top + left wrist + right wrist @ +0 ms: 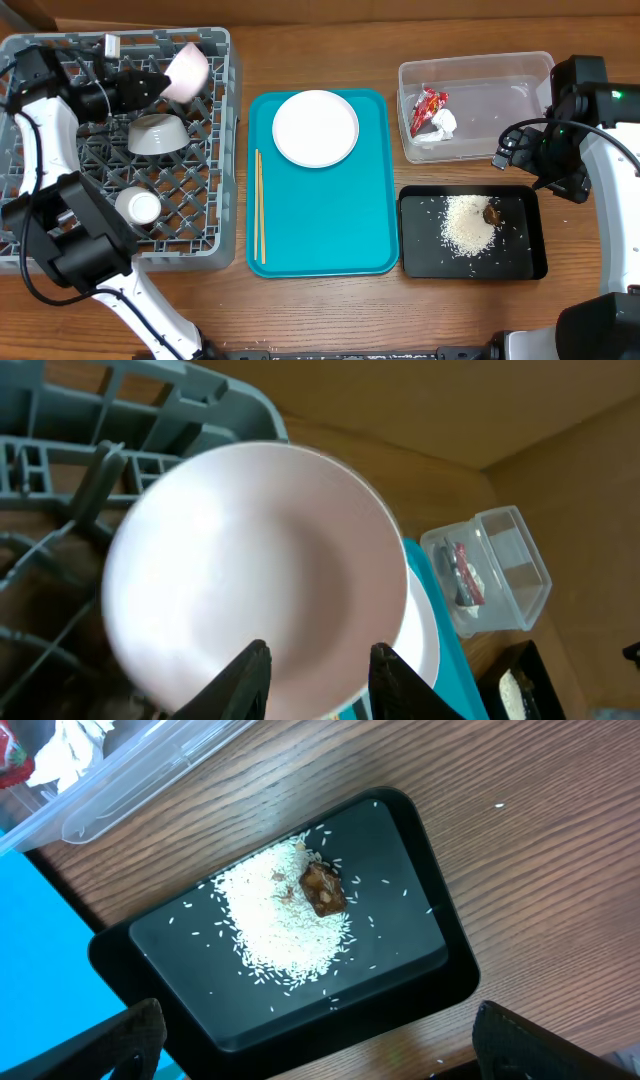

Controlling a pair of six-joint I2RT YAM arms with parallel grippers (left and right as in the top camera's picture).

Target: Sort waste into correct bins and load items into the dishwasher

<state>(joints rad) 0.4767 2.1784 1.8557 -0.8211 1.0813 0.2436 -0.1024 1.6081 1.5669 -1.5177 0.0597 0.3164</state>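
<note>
Glossy smooth bowl (pixel 250 560), matt plastic rack (pixel 150 390), wood tbl (pixel 300 320).

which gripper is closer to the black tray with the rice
Right. The right gripper hangs open right by the black tray; the left gripper is across the table at the pink bowl over the grey rack.

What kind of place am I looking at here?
Probably a robot test bench staged as a kitchen clean-up spot: a grey dish rack, a white plate on a teal tray, and a clear tub holding rubbish, all on a wooden table.

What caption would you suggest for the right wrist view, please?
White rice and a brown scrap lie in the black tray.
</note>
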